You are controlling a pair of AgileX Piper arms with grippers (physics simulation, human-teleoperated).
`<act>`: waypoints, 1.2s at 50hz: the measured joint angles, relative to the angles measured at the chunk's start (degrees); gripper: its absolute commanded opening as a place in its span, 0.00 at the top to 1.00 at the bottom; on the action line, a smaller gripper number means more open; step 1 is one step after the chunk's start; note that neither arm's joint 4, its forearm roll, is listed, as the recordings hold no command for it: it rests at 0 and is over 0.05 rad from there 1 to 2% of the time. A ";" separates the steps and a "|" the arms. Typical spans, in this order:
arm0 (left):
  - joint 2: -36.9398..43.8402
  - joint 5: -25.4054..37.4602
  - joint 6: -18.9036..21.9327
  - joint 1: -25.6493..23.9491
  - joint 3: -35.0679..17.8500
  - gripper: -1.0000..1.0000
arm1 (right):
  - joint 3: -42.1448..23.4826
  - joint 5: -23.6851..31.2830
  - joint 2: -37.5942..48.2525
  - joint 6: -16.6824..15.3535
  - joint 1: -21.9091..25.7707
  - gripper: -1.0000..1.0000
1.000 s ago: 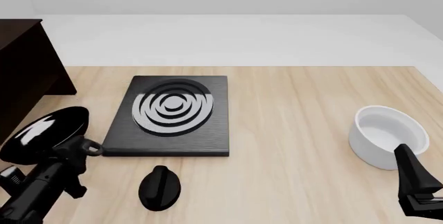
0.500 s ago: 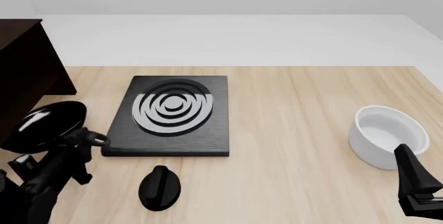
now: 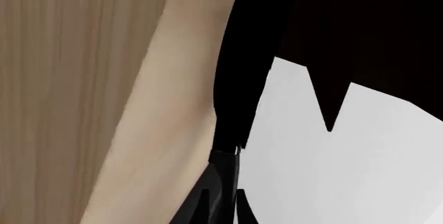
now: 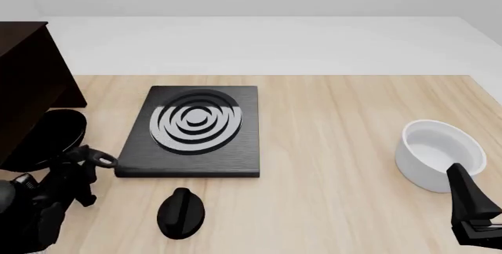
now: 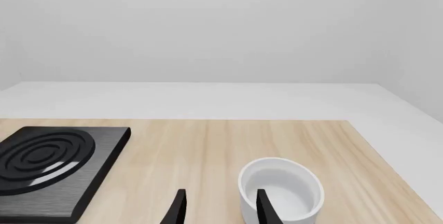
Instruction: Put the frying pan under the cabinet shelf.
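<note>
At the left edge of the table [image 4: 345,148], the frying pan [image 4: 43,139] was held by the left hand [image 4: 79,163], whose fingers were clamped on the pan's straight handle. The pan was carried just in front of the cabinet shelf [image 4: 27,77], with its round part partly against the dark side board and already close to the space under the shelf. From the hand, the pan lay forward and to the left, and its long axis ran from the hand toward the cabinet. It was judged that the coming move called for a push along this same axis, farther to the left and under the board. In the left wrist view, the pan's handle [image 3: 239,79] was seen edge-on as a thin black bar, with the dark cabinet behind it.

The right hand [image 5: 218,206] rested far away, near the white bowl [image 4: 439,154]; its fingers were apart and nothing was held between them. The left arm was clearly the nearer one. The stove plate [image 4: 192,130] and the black knob [image 4: 180,213] lay between the two arms. No brand, label or writing could be read anywhere.
</note>
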 measured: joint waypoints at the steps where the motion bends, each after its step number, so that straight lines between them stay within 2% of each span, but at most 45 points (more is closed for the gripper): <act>1: 0.19 0.00 0.15 0.31 -0.12 1.00 | 0.00 0.01 -0.01 0.00 0.00 0.00; 10: 0.68 0.00 -5.15 2.49 -0.30 1.00 | 0.01 0.03 -0.03 0.00 -0.01 0.00; 21: 1.17 -0.01 -7.38 5.89 -1.06 1.00 | 0.00 0.01 -0.01 -0.01 -0.01 0.00; 31: 1.60 -0.01 -11.16 7.64 -1.43 1.00 | 0.00 -0.01 0.01 -0.01 -0.01 0.00; 39: 1.77 -0.01 -11.42 7.89 -1.72 1.00 | 0.00 0.02 -0.02 -0.01 -0.01 0.00; 40: 1.78 -0.01 -11.39 7.86 -1.74 0.00 | 0.00 0.01 -0.01 -0.01 -0.01 0.00; 45: 1.99 -0.02 -13.53 8.04 -1.84 0.00 | 0.01 0.03 -0.03 -0.01 0.00 0.00; 48: 1.89 -0.02 -12.11 7.46 -1.86 0.00 | 0.01 0.03 -0.03 0.00 0.00 0.00; 54: 1.36 -0.01 -5.55 5.35 -1.64 0.00 | 0.00 -0.01 0.02 -0.01 0.00 0.00; 60: -0.49 0.00 1.96 2.91 1.54 0.00 | 0.00 0.01 0.00 -0.01 0.00 0.00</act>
